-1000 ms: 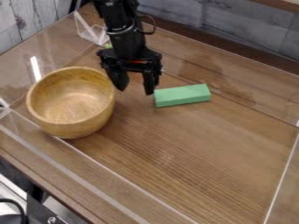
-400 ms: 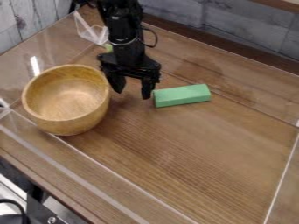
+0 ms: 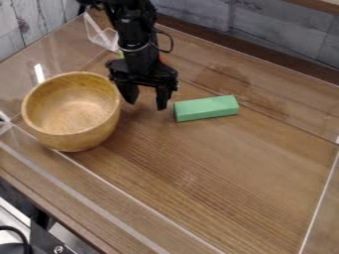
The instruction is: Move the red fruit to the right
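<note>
Wooden bowl (image 3: 40, 131) has shifted slightly left. Black arm (image 3: 129, 22) points down at the desk (image 3: 199, 189); its end effector (image 3: 145, 97) is spread.

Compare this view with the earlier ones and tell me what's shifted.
The gripper has moved slightly, its arm edging left toward the bowl. The wooden bowl sits a little further left than in the first picture. Nothing was gripped or let go. The green block stayed where it was.
</note>
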{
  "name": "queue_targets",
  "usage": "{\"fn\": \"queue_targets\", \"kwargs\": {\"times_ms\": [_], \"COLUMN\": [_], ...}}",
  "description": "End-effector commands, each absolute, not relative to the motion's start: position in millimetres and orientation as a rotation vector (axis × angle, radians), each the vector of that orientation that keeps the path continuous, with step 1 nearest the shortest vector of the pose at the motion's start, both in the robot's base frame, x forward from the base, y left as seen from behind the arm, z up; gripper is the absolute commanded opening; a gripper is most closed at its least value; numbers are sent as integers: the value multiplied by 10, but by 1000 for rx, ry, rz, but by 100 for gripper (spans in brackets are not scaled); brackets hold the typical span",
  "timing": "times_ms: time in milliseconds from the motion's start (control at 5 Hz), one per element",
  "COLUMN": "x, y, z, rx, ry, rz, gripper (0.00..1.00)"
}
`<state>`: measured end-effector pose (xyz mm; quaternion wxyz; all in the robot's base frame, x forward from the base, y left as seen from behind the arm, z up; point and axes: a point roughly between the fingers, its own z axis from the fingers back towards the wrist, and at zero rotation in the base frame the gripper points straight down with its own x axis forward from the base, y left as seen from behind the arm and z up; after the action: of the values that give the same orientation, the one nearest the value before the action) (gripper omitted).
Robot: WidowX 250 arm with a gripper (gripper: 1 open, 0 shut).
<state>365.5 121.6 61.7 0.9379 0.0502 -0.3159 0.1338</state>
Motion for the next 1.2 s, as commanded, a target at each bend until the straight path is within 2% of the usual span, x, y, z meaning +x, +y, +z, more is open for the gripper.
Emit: {"fn": "queue_targets", "kwargs": {"times_ms": [0, 200, 800, 1000], "x": [3644, 3617, 3734, 3735], "y": [1358, 1387, 1596, 1593], "z": [687, 649, 921, 928], "rx": [122, 120, 100, 94], "ry": [-674, -671, -662, -658], "rz": [280, 275, 223, 200], "gripper": [0, 0, 0, 0]}}
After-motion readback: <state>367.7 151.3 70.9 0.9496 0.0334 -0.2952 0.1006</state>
